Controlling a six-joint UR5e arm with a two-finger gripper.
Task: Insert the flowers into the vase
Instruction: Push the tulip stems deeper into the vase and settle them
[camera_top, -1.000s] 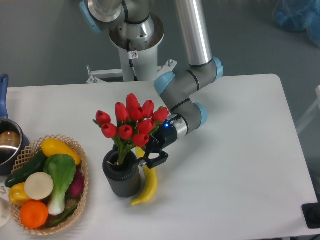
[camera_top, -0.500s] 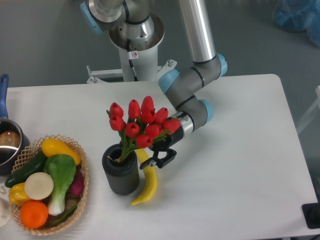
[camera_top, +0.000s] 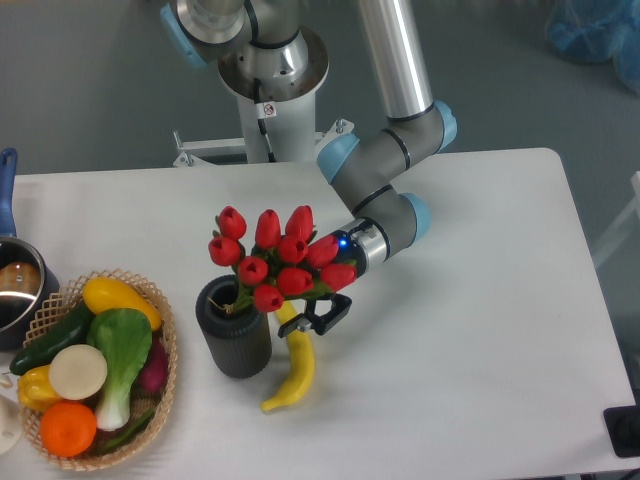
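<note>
vs. a second ago the vase (camera_top: 234, 327) sits further left and the tulip bunch (camera_top: 277, 257) leans over its mouth, stems inside; insertion looks nearly complete. gripper (camera_top: 318, 314) is beside the stems, grip not discernible. banana (camera_top: 293, 364) lies just right of the vase, wicker basket (camera_top: 160, 385) to its left.

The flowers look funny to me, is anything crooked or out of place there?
Yes. The flowers lean right out of the vase toward the gripper, not upright. A banana lies loose on the table beside the vase.

Silver-grey arm (camera_top: 400, 70), light-blue joint caps, seemingly black pincer (camera_top: 318, 318).
</note>
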